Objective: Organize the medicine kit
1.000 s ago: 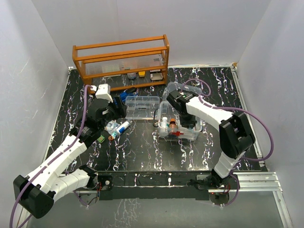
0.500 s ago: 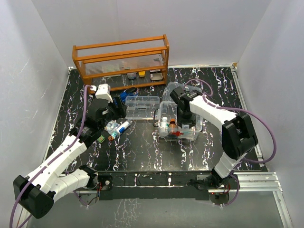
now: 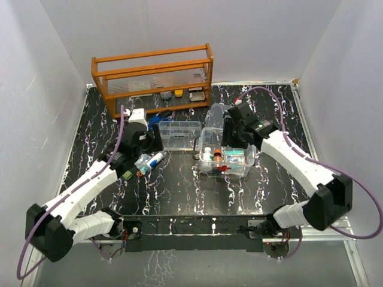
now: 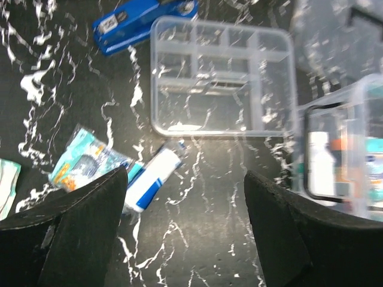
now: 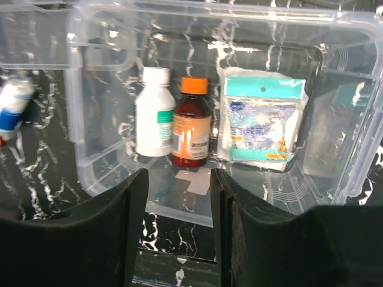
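The medicine kit (image 3: 250,162) is a clear box with a red latch, right of centre. In it stand a white bottle (image 5: 154,110) and an orange-capped brown bottle (image 5: 192,122), with a teal packet (image 5: 263,122) beside them. The kit's divided tray insert (image 3: 178,134) lies apart to the left, seen as the tray (image 4: 224,84) from the left wrist. My right gripper (image 5: 179,230) hovers open over the kit's near wall (image 5: 179,209), holding nothing. My left gripper (image 4: 185,227) is open over bare table, just right of a white-and-blue tube (image 4: 152,176).
An orange wooden rack (image 3: 152,78) stands at the back with small items under it. A blue item (image 4: 143,21) lies behind the tray. Teal packets (image 4: 87,158) lie left of the tube. The clear lid (image 3: 214,116) stands behind the kit.
My right gripper has opened and drawn up and slightly to the left, uncovering the teal packet in the kit. My left arm has come down a little, jaws wider.
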`<move>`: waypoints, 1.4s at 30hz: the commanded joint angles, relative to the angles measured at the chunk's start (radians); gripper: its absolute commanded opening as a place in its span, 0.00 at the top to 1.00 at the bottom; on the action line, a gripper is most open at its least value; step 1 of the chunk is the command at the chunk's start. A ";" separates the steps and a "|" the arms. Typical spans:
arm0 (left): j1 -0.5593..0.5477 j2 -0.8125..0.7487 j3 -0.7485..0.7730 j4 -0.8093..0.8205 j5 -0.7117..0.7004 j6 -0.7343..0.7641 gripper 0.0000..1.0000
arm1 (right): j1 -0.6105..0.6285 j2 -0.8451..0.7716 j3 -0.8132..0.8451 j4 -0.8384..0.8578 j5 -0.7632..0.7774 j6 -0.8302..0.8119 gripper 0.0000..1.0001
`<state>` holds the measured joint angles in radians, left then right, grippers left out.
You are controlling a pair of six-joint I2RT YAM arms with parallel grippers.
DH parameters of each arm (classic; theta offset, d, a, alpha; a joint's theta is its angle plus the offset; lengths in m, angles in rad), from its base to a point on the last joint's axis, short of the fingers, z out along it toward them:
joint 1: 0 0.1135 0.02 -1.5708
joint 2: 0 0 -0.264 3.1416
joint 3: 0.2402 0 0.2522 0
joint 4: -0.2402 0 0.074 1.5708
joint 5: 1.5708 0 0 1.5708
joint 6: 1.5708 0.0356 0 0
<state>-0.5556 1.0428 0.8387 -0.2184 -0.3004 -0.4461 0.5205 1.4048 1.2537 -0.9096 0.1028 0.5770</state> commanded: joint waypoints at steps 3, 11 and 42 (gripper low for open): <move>0.018 0.151 0.090 -0.172 -0.069 -0.053 0.22 | -0.005 -0.125 -0.052 0.183 -0.056 0.006 0.56; 0.181 0.230 0.048 -0.221 -0.002 -0.210 0.49 | -0.005 -0.174 -0.117 0.247 -0.092 0.010 0.57; 0.333 0.504 0.001 -0.162 -0.066 -0.390 0.58 | -0.005 -0.244 -0.172 0.307 -0.065 -0.022 0.60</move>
<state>-0.2306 1.5227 0.8215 -0.3645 -0.3550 -0.8341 0.5205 1.1881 1.0813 -0.6533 0.0105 0.5728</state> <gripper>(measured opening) 0.434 0.403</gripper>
